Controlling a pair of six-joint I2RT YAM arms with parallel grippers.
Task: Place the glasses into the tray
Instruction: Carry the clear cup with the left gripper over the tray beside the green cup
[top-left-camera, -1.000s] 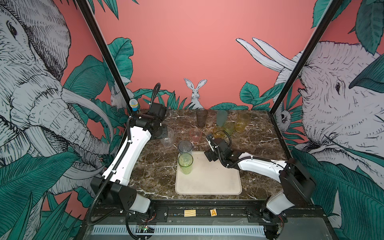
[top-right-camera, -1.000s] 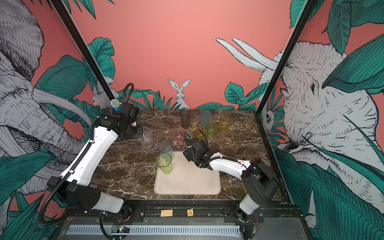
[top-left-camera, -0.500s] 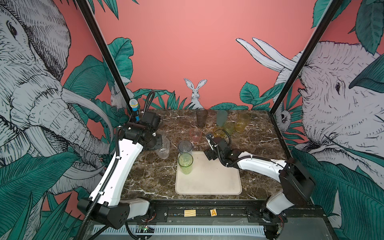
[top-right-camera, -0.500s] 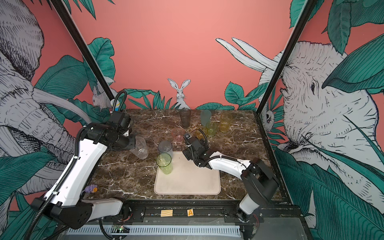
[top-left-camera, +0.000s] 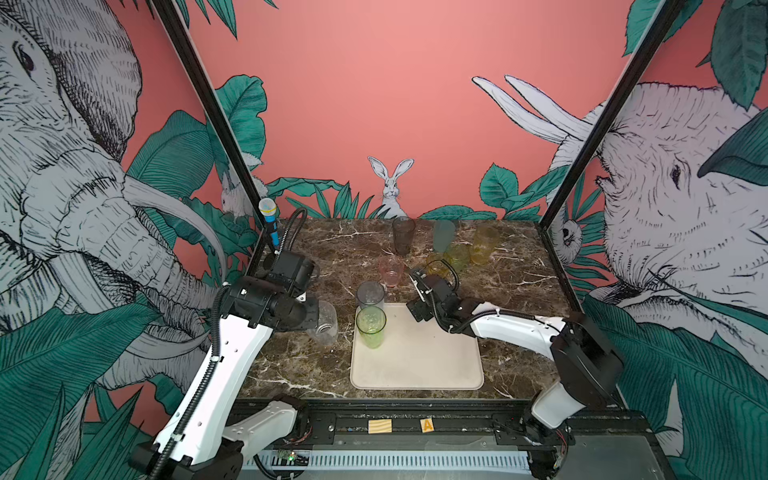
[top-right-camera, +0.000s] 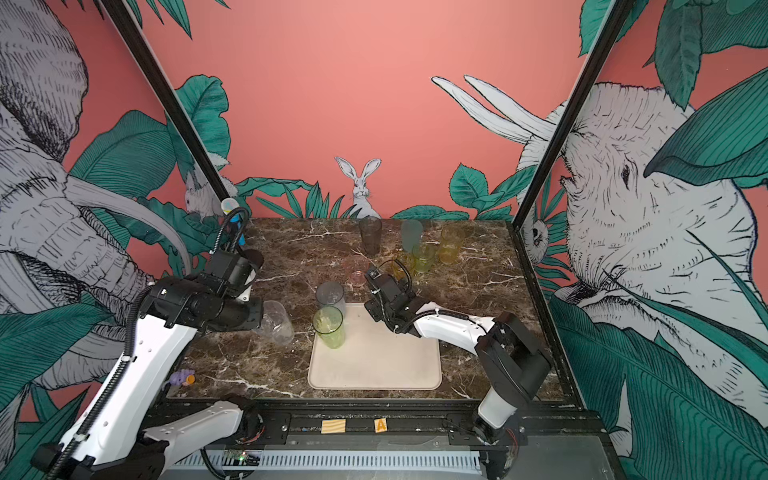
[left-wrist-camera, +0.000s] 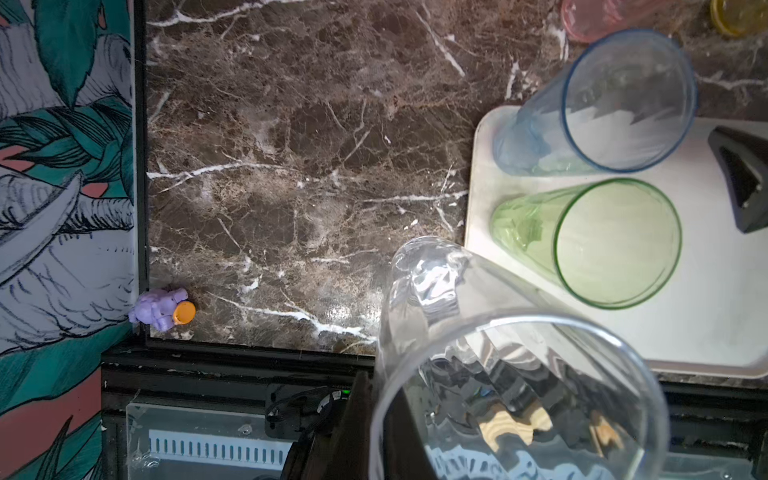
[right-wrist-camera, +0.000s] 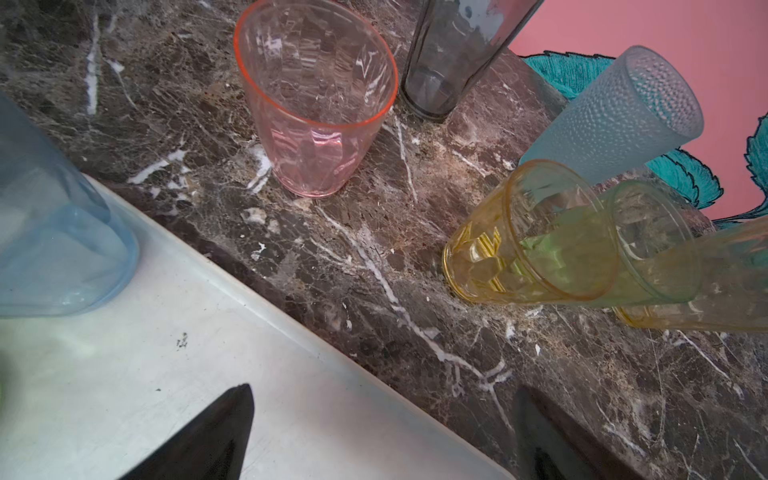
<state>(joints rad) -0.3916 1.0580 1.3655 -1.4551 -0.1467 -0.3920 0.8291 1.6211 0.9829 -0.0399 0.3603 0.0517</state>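
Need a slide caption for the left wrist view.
Left gripper holds a clear glass beside the tray, where a green glass and a blue glass stand.

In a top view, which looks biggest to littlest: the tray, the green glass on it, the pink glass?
Biggest: tray. Then green glass. Littlest: pink glass, but it stands farther back, so unsure.

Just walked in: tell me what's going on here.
The left gripper holds a clear plastic tumbler, tilted, beside the flat cream rectangular tray. A tall green tumbler and a tall grey-blue tumbler already stand in it. The right gripper hangs open over its far edge, facing a short pink tumbler.
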